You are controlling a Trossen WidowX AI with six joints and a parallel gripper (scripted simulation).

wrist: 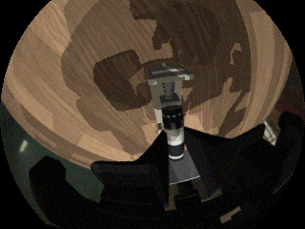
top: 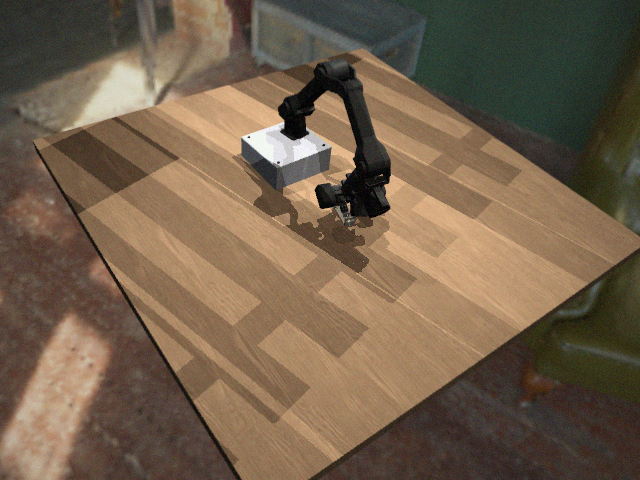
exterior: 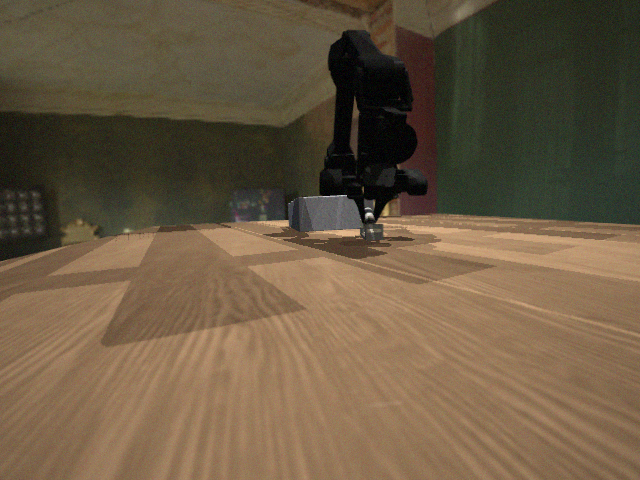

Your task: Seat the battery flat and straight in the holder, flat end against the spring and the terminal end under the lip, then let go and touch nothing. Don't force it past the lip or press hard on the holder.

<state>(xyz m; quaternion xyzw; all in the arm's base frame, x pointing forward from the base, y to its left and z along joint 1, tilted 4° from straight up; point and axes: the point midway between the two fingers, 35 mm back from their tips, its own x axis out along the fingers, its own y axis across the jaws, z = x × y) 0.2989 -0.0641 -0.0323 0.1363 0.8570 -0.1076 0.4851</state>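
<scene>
Black arm (top: 360, 118) (exterior: 372, 87) was seen arched, elbow raised, forearm angled down. Tool (top: 347, 210) (exterior: 369, 217) (wrist: 173, 132) was pointed downward, low over the worktop, its fingers closed around something.

The place looks like an old workshop or utility room — a worn one, by its surfaces. Around the wood-plank counter (top: 423, 330) (exterior: 320, 361) (wrist: 38, 72), the reddish-brown floor (top: 129, 434) is mottled and stained. A dull green wall (top: 516, 77) (exterior: 537, 103) meets a narrow dark-red stretch (exterior: 416, 118), and the pale ceiling (exterior: 155, 62) is patchy. A grey, box-like cabinet (top: 341, 20) stands behind the counter — everything past its edges is blurred, so the room's exact use cannot be told.
</scene>
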